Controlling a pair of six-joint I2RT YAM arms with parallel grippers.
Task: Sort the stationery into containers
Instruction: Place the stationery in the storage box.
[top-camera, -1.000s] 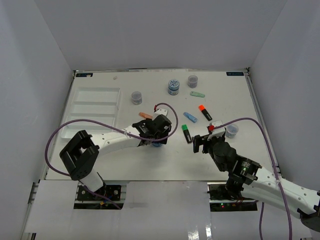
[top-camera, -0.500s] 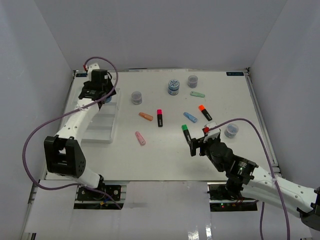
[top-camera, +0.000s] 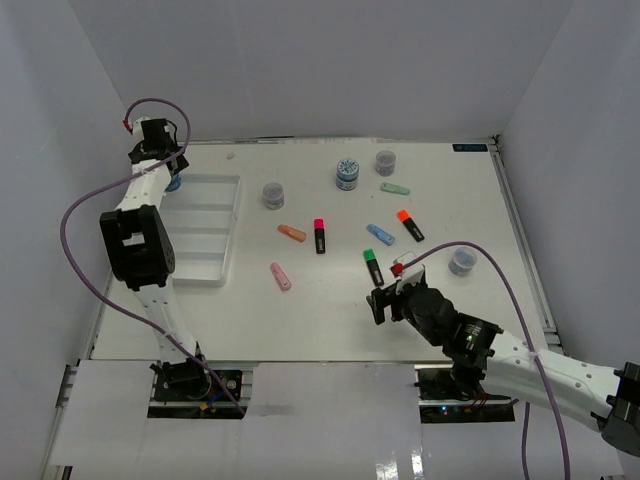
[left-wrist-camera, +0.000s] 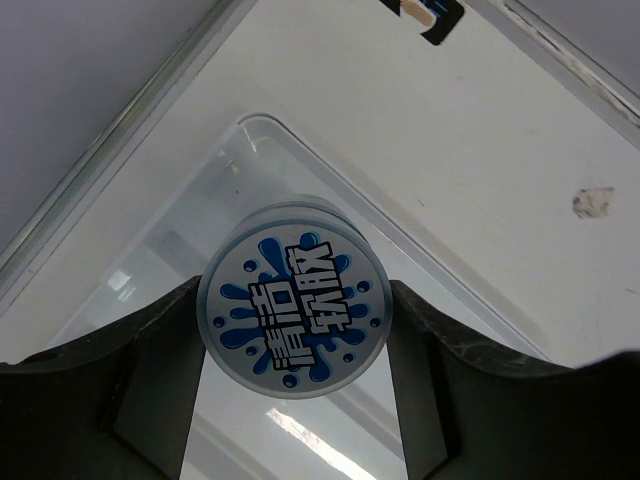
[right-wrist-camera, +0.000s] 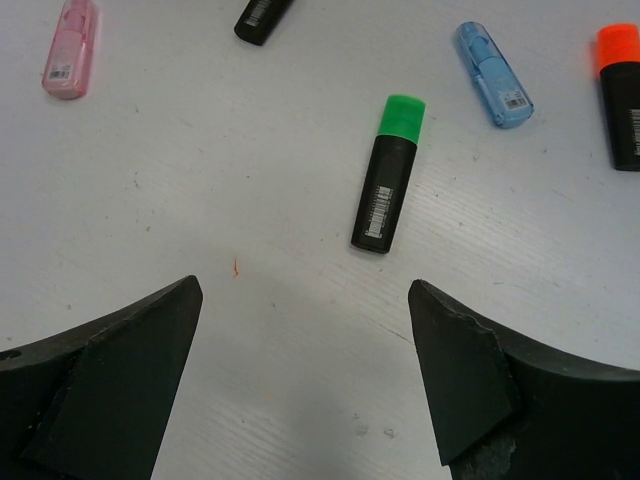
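My left gripper (left-wrist-camera: 294, 305) is shut on a small round blue jar (left-wrist-camera: 293, 300). It holds the jar above the far left corner of the white divided tray (top-camera: 190, 190), and the tray's wall (left-wrist-camera: 180, 230) shows beneath the jar. In the top view the left gripper (top-camera: 166, 176) sits at that corner. My right gripper (top-camera: 383, 300) stands open over bare table. Nothing lies between the jaws of the right gripper (right-wrist-camera: 302, 290). A green-capped highlighter (right-wrist-camera: 388, 173) lies just beyond its fingertips.
Loose on the table are a pink-capped highlighter (top-camera: 320, 235), an orange-capped highlighter (top-camera: 409, 225), and blue (top-camera: 379, 234), pink (top-camera: 281, 276), orange (top-camera: 292, 232) and green (top-camera: 395, 188) markers. Jars stand at the back (top-camera: 273, 194) (top-camera: 347, 175) (top-camera: 385, 161) and right (top-camera: 462, 261).
My left arm swung from mid-table to the tray's far left corner with the blue jar in its grip. My right gripper drew back toward the near edge.
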